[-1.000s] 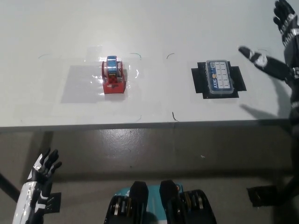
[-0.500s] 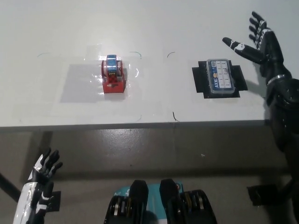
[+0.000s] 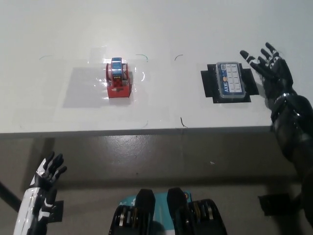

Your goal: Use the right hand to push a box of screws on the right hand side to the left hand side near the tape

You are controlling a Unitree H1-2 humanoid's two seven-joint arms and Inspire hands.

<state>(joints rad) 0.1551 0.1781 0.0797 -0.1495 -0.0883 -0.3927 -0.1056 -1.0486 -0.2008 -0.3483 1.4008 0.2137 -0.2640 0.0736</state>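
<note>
The box of screws point(image 3: 231, 81), a clear case with a blue label, lies on a black patch on the right part of the white table point(image 3: 161, 29). My black right hand point(image 3: 272, 71) is open, fingers spread, just right of the box and apart from it. The tape point(image 3: 119, 78), a red dispenser with a blue roll, stands on the left part of the table. My white left hand point(image 3: 44, 182) rests open below the table's front edge at the lower left.
A shiny transparent sheet point(image 3: 78, 90) lies under and around the tape. The table's front edge point(image 3: 146, 131) runs across the picture's middle, with grey floor below it.
My right hand has come down and in from the far right, now lower and closer to the box's right side. The left hand, box and tape have stayed put.
</note>
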